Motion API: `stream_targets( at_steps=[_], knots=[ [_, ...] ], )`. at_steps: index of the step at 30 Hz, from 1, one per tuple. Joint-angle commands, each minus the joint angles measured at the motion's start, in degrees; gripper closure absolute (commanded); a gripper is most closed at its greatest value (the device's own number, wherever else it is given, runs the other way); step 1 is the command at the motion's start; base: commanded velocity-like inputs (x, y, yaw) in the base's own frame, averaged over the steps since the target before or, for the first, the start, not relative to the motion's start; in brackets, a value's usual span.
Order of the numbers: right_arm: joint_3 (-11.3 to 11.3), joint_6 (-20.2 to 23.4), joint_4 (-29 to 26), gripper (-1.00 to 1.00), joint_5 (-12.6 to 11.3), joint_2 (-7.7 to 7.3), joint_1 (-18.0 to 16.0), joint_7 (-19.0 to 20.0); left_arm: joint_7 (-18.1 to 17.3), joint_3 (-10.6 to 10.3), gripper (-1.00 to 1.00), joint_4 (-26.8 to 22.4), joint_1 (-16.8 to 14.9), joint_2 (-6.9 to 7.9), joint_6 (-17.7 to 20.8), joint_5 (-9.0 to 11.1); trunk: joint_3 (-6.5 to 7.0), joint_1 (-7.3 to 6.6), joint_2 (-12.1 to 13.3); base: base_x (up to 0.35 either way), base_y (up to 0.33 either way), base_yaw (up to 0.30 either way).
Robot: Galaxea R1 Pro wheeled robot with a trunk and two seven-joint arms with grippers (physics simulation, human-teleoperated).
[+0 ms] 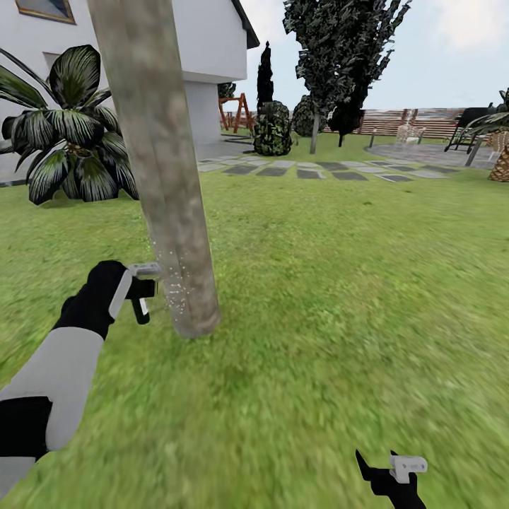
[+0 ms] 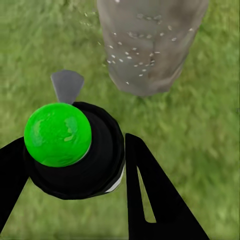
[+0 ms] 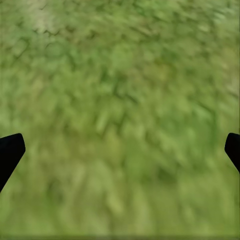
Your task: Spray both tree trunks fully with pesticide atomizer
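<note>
Grass [image 1: 339, 283] spreads wide and bare around us, with lots of room to move on our right side. Far back we see grey stepping stones [image 1: 311, 170], a brown slat fence [image 1: 410, 121], and a white house [image 1: 205, 49] behind a big dark leafy bush [image 1: 71, 127]. Our left side is tighter, because a thick grey-tan tree trunk [image 1: 159, 162] stands just in front of our left arm.

Our left gripper [image 2: 75, 165] holds the pesticide atomizer [image 2: 70, 145], its black fingers [image 2: 150, 200] closed on the round black body with the bright green cap. The grey nozzle points at the trunk, which is very near but not touching it. Pale specks of pesticide [image 2: 135, 55] dot the low part of the trunk, and some float in the air beside it.

Our right gripper [image 3: 120, 150] hangs low over bare grass, well apart from the trunk, its two black tips spread wide with nothing between them.

We can read no words or labels on the atomizer.
</note>
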Motion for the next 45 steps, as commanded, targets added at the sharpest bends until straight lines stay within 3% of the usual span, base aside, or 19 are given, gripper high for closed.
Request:
stream_targets(
  at_steps=[1,7,15,20,35,45],
  knots=[
    [0.0,0.0,0.0,-1.0,0.0,0.0,0.0,0.0,0.0,-0.2,1.0,0.0,0.2,0.09,-0.1,0.2,0.0,0.0,0.0,-0.034,-0.079,0.0],
    [0.0,0.0,0.0,-1.0,0.0,0.0,0.0,0.0,0.1,-0.3,1.0,-0.1,-0.3,-0.86,0.0,0.2,0.0,0.0,0.0,-0.014,-0.238,0.0],
    [0.0,0.0,0.0,-1.0,0.0,0.0,0.0,0.0,0.1,-0.3,1.0,-0.1,-0.2,-0.72,0.0,0.2,0.0,0.0,0.0,0.139,-0.239,0.0],
    [0.0,0.0,0.0,-1.0,0.0,0.0,0.0,0.0,0.2,-0.3,1.0,-3.6,0.4,-0.77,0.3,-0.1,0.0,0.0,0.0,0.006,-0.273,0.0],
    [0.0,0.0,0.0,-1.0,0.0,0.0,0.0,0.0,0.3,-0.2,1.0,-3.7,0.4,-0.26,0.4,-0.5,0.0,0.0,0.0,0.0,-0.275,0.003],
    [0.0,0.0,0.0,-1.0,0.0,0.02,0.0,0.0,0.4,-0.1,1.0,-3.7,0.4,-0.16,0.4,-0.5,0.16,0.0,0.0,0.0,-0.275,0.228]
  ],
)
